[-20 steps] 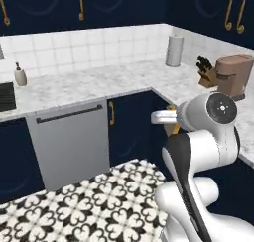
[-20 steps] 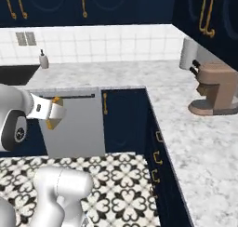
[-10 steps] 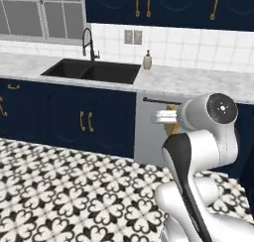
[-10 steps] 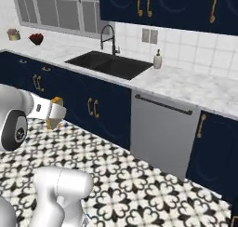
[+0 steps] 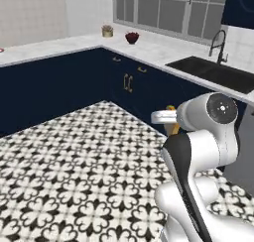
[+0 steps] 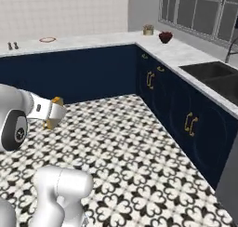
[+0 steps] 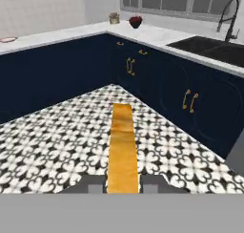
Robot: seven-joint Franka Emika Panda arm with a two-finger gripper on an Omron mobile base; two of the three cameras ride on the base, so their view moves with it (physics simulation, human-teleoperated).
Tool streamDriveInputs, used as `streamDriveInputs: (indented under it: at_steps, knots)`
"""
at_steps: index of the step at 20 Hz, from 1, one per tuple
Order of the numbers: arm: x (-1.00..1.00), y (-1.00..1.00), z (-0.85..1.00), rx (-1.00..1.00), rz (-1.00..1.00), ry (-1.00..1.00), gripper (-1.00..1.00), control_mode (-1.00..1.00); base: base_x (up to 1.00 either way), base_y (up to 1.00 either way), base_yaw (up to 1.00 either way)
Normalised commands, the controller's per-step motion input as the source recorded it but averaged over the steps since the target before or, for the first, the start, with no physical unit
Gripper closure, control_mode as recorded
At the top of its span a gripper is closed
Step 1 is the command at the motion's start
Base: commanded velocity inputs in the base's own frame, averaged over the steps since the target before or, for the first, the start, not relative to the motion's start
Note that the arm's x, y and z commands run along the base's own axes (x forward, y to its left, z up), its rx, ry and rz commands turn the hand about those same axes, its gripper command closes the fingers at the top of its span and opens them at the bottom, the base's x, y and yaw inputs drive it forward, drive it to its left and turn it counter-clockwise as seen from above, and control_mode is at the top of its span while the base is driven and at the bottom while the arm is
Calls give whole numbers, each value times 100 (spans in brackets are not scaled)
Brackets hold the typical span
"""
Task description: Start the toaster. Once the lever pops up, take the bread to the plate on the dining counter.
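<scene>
- Bread (image 7: 123, 148) sits edge-on between our two dark finger tips (image 7: 93, 184) in the hand view, its golden crust running away from us over the patterned floor (image 7: 57, 151).
- Our gripper (image 7: 123, 183) has its jaws pinching the slice, one tip pressed on each flat side.
- From the left base view we see a bit of the golden slice (image 5: 171, 127) poking out beside our white arm (image 5: 198, 151); from the right base view we see it at the end of the hand (image 6: 52, 113), held well above the floor tiles.
- We see the plate (image 6: 47, 39), red-rimmed, lying flat on the pale marble counter (image 6: 83, 39) below the tiled wall (image 6: 65, 10), well apart from our hand; in the hand view it shows at the far left edge (image 7: 8, 39).
- Two small dark things (image 6: 12, 45) stand near the plate on that counter; we cannot tell what they are.
- We see a small pot (image 5: 107, 31) and a dark red bowl (image 5: 132, 37) on the corner counter below the window (image 5: 163, 10).
- A black sink (image 5: 216, 73) with a dark tap (image 5: 218, 40) lies to the right, above navy cabinets (image 7: 157, 84) with gold handles (image 7: 189, 99).
</scene>
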Motion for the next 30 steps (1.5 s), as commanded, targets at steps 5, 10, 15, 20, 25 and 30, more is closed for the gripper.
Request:
streamDriveInputs:
  at_steps: [5, 10, 15, 20, 25, 30]
  knots:
    - [0, 0, 0, 0, 0, 0, 100, 100, 39, 0, 90]
    - [0, 0, 0, 0, 0, 0, 100, 100, 100, 1, 36]
    - [0, 0, 0, 0, 0, 0, 100, 100, 100, -4, 14]
    - [0, 0, 0, 0, 0, 0, 100, 100, 100, -13, 4]
    - [0, 0, 0, 0, 0, 0, 100, 100, 100, -13, 3]
    - [0, 0, 0, 0, 0, 0, 100, 100, 100, -18, 2]
